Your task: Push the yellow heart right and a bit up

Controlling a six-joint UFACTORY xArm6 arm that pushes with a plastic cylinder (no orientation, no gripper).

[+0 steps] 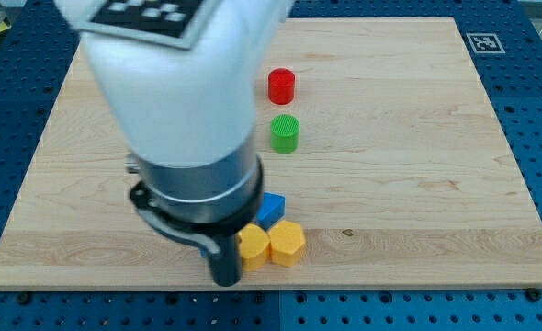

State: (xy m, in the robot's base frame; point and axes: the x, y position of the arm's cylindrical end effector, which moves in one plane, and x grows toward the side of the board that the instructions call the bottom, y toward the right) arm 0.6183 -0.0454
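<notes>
The yellow heart (252, 246) lies near the view's bottom, partly hidden behind my rod. My tip (225, 280) is at the heart's lower left, touching or nearly touching it. A yellow hexagon block (287, 243) sits against the heart's right side. A blue block (271, 209) shows just above them, half hidden by the arm. The other blue block is hidden behind the arm.
A green cylinder (285, 133) and a red cylinder (281, 85) stand higher up in the middle of the wooden board (418, 165). The arm's big body covers the board's left centre. The board's bottom edge is just below my tip.
</notes>
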